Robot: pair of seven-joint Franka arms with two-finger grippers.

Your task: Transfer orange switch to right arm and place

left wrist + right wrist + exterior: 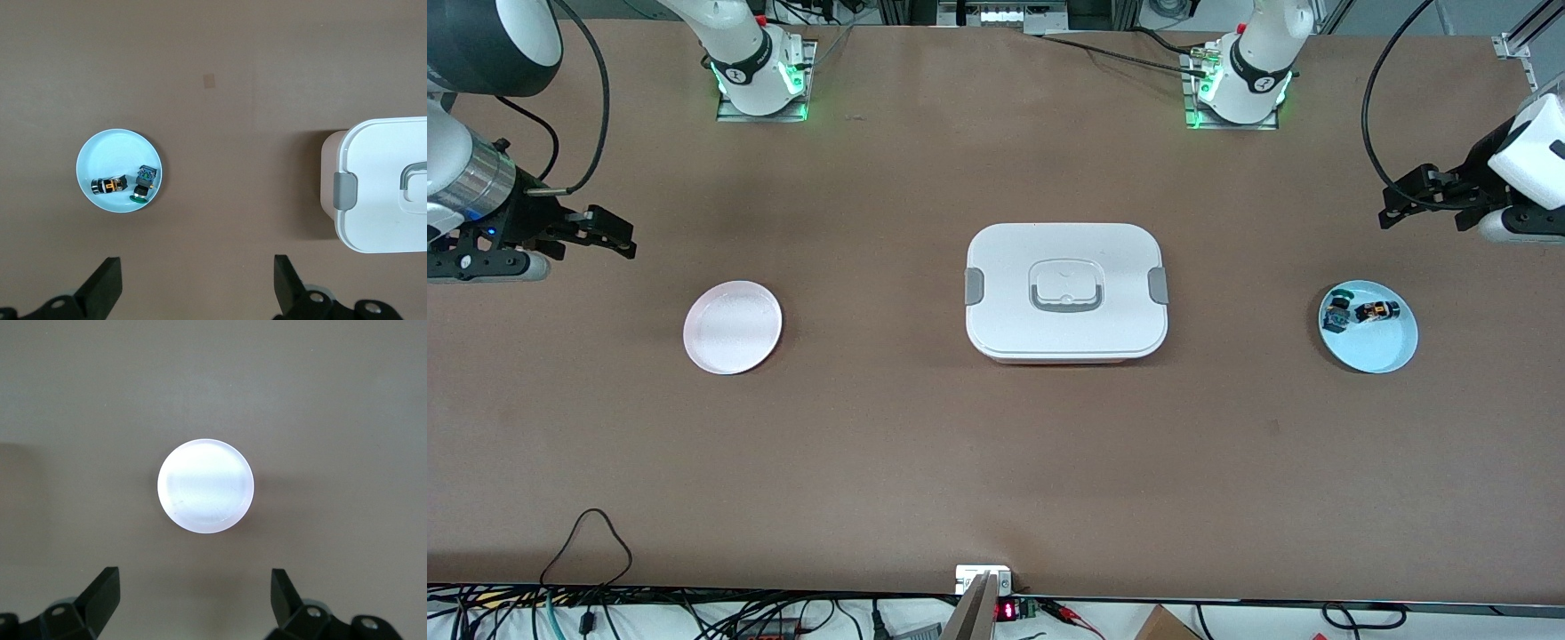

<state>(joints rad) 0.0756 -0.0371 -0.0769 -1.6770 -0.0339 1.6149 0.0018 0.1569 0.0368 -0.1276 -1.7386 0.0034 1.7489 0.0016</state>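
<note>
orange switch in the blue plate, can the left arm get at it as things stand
Probably yes: the orange switch lies uncovered in the blue plate, and the open left gripper hangs above; the green-blue switch beside it crowds the grasp.

Pink plate (205, 485) on table (333, 400), open end effector (193, 597)

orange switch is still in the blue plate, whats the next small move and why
Probably lower the left gripper, open and empty, onto the orange switch. It lies in the blue plate beside the green-blue switch, so approach carefully. The right gripper waits open above the pink plate.
</note>
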